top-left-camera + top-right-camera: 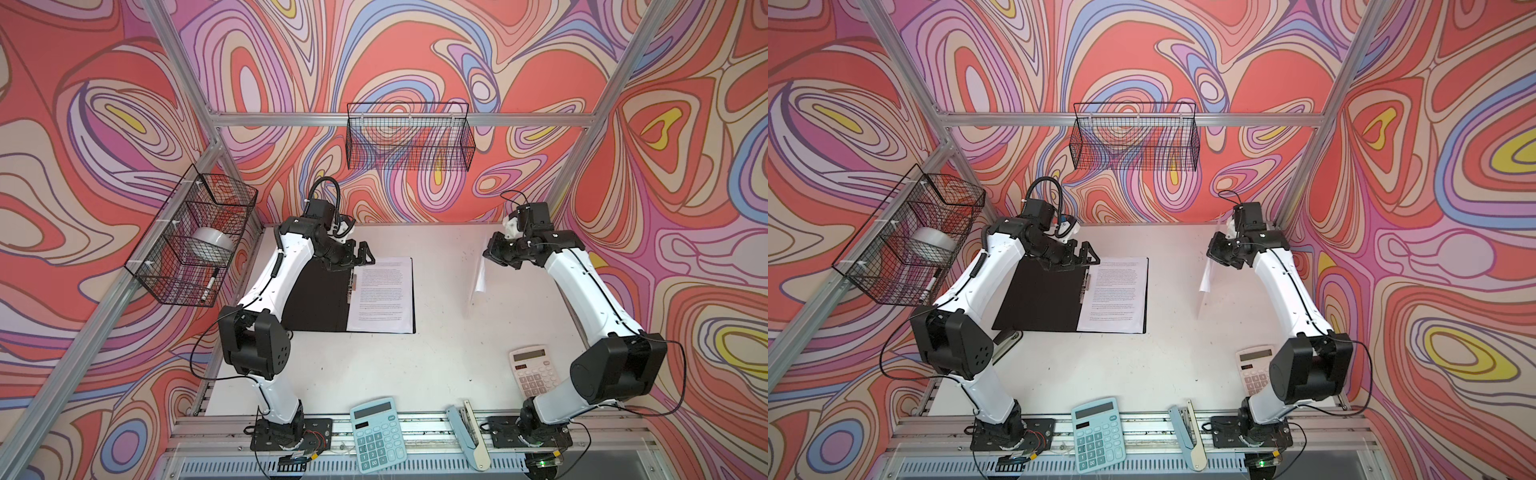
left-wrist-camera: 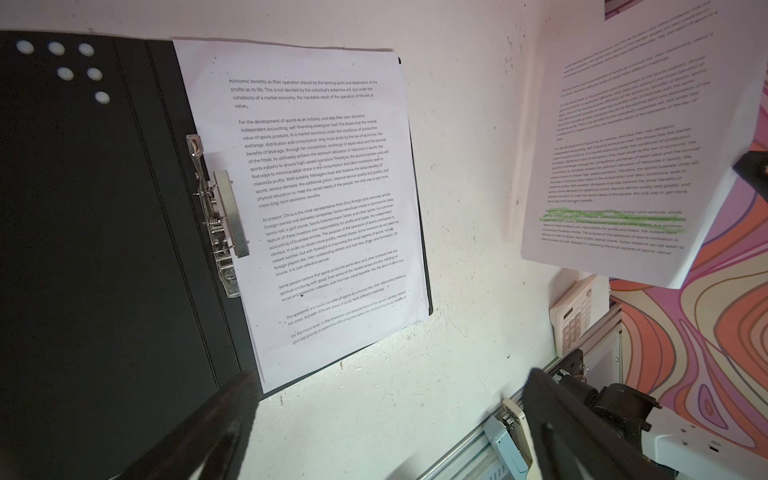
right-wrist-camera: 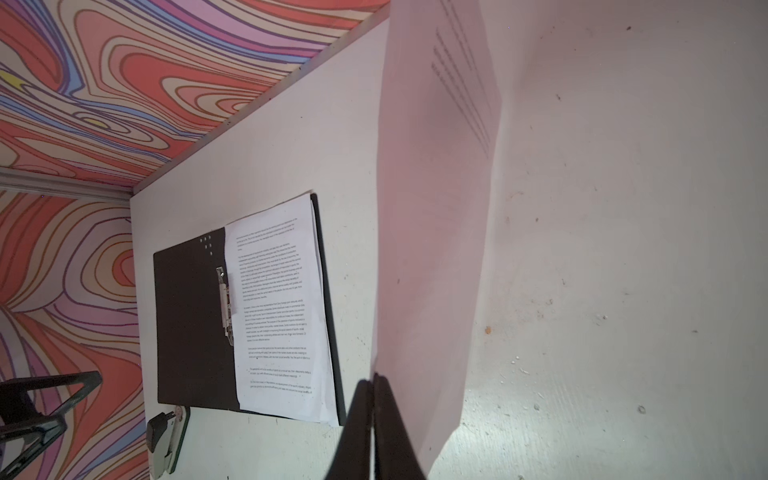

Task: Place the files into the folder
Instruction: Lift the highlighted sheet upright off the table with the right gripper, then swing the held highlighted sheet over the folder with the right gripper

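Note:
The folder [image 1: 316,303] [image 1: 1042,299] lies open on the white table, black inside up, with a metal clip [image 2: 220,216] along its spine. On its right half rests a stack of printed files [image 1: 380,295] [image 2: 316,199] [image 3: 278,311]. My left gripper [image 1: 365,255] [image 2: 390,378] hovers open over the folder's far edge, holding nothing. To the right of the folder, my right gripper [image 1: 492,253] [image 3: 374,380] is shut on the side edge of one more file sheet [image 1: 480,282] [image 3: 432,208]. This sheet hangs lifted off the table and shows green highlighted lines [image 2: 615,220].
A blue calculator [image 1: 378,434] and a stapler [image 1: 469,432] lie at the table's front edge, and a pale calculator [image 1: 534,370] sits by the right arm. Wire baskets hang on the back wall [image 1: 409,137] and the left wall [image 1: 195,237].

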Action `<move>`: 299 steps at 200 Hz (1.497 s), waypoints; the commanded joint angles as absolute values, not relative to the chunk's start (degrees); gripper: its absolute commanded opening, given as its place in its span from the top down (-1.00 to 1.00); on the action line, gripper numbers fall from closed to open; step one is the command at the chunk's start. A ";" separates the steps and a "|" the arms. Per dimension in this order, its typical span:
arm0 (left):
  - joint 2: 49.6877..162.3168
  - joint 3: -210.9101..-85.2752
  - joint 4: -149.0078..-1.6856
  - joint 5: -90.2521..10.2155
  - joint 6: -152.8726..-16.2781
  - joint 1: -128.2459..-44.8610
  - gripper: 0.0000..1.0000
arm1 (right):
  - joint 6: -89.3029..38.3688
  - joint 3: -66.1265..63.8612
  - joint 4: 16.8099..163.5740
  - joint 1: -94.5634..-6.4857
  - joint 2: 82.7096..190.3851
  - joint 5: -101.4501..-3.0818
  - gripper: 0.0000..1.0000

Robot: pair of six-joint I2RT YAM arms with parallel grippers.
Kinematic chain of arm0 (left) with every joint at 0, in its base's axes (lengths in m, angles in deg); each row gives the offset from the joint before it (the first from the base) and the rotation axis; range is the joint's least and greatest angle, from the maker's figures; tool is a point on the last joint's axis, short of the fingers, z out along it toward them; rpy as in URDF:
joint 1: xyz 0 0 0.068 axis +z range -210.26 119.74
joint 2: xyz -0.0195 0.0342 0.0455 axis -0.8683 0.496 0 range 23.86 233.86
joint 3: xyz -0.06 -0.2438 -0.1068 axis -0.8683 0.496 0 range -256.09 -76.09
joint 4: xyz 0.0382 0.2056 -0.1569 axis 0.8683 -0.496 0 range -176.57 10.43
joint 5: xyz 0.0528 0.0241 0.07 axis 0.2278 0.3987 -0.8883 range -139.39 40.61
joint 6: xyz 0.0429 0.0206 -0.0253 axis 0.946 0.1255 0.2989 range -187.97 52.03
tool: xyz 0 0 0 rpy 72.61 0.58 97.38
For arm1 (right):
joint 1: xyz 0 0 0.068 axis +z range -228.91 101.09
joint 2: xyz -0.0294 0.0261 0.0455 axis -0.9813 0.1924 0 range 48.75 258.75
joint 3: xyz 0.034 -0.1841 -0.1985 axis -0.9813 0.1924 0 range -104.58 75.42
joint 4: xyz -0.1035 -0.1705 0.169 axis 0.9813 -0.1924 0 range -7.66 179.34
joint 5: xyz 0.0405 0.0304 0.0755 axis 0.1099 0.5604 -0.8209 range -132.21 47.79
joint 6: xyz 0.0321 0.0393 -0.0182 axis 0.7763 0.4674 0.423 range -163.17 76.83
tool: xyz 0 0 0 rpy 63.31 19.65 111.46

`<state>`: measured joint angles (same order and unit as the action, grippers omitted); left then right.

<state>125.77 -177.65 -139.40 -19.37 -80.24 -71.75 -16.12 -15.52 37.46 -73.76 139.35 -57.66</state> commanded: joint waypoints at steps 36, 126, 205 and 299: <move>126.43 -177.98 -140.40 -17.53 -81.24 -70.47 -1.00 | -16.19 -22.87 34.46 -68.80 143.08 -55.21 1.00; 124.69 -177.79 -139.86 -17.32 -81.85 -68.06 -0.99 | -13.20 -34.29 33.79 -59.18 148.77 -54.73 1.00; 123.18 -178.49 -140.30 -16.61 -81.94 -64.88 -1.00 | -9.68 -44.96 36.45 -51.54 156.85 -58.20 1.00; 122.19 -177.07 -140.04 -15.93 -82.38 -64.76 -1.00 | -4.00 -31.11 48.73 -51.31 156.75 -59.05 1.00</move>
<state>124.22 -177.56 -139.38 -16.77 -81.86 -64.86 -7.20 -37.42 43.21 -51.40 157.50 -58.57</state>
